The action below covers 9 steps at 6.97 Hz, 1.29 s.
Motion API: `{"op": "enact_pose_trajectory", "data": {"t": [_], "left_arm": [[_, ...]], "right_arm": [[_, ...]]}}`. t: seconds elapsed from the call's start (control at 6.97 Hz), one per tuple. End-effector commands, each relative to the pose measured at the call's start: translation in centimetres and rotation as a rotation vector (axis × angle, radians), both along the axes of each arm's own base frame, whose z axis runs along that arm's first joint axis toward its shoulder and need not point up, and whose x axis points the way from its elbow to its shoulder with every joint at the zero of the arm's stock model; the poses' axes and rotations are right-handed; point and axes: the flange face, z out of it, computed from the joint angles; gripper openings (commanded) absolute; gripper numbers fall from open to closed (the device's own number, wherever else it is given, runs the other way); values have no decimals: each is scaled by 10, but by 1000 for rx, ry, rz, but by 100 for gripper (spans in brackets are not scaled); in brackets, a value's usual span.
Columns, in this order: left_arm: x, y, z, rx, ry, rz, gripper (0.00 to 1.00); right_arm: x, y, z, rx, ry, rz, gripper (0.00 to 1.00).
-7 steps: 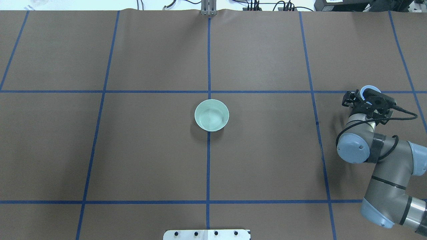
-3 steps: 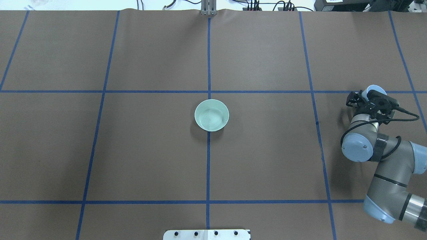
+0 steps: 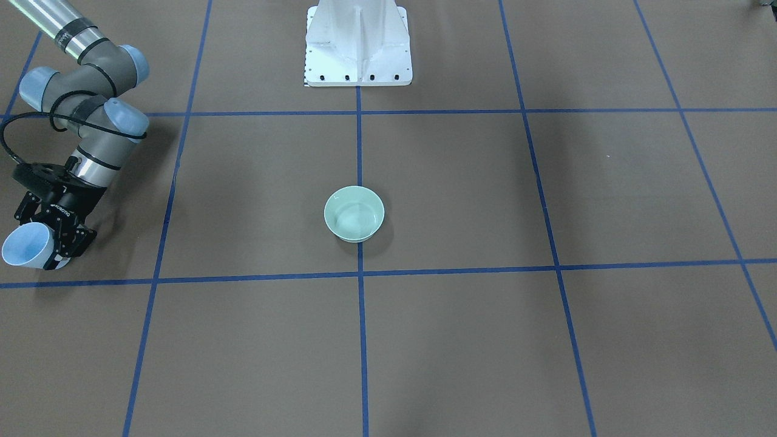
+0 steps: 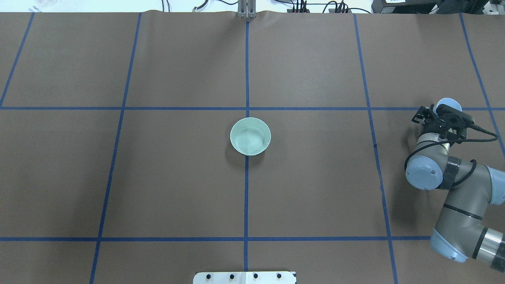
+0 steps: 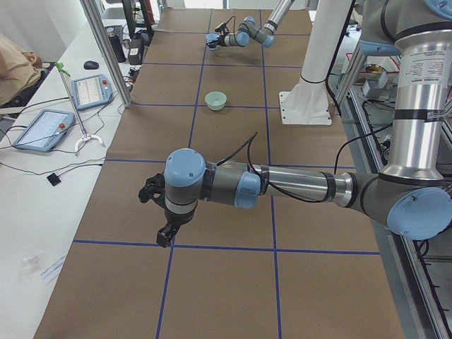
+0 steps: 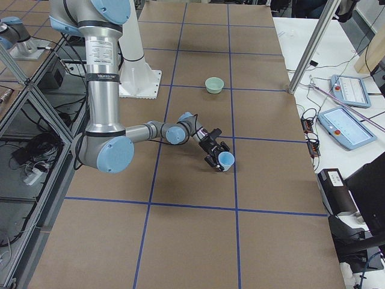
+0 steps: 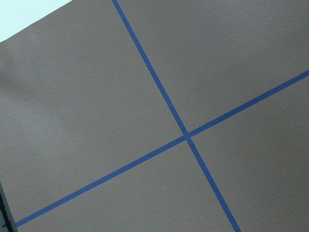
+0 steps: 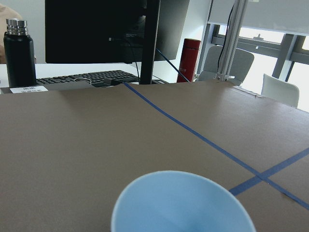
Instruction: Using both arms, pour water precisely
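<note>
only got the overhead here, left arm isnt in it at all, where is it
Observer: Left side view: the left gripper hangs above a tape crossing, far from the bowl. Open or shut, I can't tell.
Operator: ok is the right one really gripping that cup
Observer: Front view: yes, the right gripper is shut on the cup.
Operator: is the cup empty
Observer: Right wrist view: I see no liquid on its inner wall; the bottom is out of frame.
</note>
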Motion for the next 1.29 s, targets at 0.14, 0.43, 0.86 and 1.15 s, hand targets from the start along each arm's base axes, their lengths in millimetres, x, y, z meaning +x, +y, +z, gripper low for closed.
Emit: {"op": "enact_pose_trajectory", "data": {"t": [0.14,0.43,0.86,1.15], "left_arm": [[6,20,25,-219,91,-155,100],[8,37,47,-332,104,-224,100],[9,40,44,-322,105,-222,100],[10,37,40,-317,110,-221,100]], "right_arm": [[10,-29,-29,21,13,-19,0],[11,-42,-61,111,-4,-154,0],[2,-37,-112,285,-65,-483,0],[-8,-29,-142,425,-53,-700,0]]}}
